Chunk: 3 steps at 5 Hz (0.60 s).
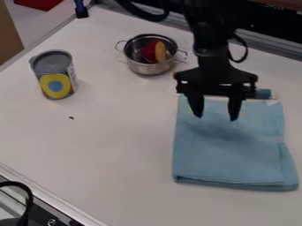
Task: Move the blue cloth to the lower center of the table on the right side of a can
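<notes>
2 jaws wide apart, empty, over blue cloth [236,156]; teal item [263,93] behind, partly hidden, unidentifiable.

Arm [212,42], one o'clock: upper end cut off by the top edge.
Blue cloth [236,154], four o'clock: far part covered by the gripper [216,118].
Teal roll [263,93], towards two o'clock: partly behind the gripper.
Red and yellow piece [154,52], twelve o'clock: underside hidden in the pot [149,68].
Dark speck [71,118], nine o'clock: too small to tell.
Red object [38,3], eleven o'clock: cropped by the top edge.
</notes>
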Tool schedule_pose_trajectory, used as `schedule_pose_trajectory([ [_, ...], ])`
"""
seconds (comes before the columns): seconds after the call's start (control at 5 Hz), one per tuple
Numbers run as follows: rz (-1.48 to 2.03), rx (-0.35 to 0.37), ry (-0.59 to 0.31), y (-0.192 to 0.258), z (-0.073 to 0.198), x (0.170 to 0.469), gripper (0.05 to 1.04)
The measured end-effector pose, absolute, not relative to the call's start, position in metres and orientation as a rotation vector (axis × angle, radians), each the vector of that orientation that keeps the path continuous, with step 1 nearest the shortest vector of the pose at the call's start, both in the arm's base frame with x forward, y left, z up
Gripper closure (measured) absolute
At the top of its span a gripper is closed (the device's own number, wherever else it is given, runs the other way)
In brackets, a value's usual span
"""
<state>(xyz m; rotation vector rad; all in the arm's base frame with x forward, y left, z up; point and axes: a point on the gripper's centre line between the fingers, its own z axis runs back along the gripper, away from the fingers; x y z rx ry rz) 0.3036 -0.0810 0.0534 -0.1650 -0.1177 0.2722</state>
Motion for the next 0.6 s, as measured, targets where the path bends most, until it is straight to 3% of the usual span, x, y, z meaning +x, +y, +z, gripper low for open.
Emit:
schedule_pose_trajectory([
  [0.2, 0.328, -0.141, -0.096, -0.103, 0.058, 0.302, 0.691],
  [0.4, 0.404, -0.115, -0.165, -0.117, 0.052, 0.308, 0.913],
  [0.6, 0.456, -0.113, -0.155, -0.121, 0.041, 0.308, 1.027],
])
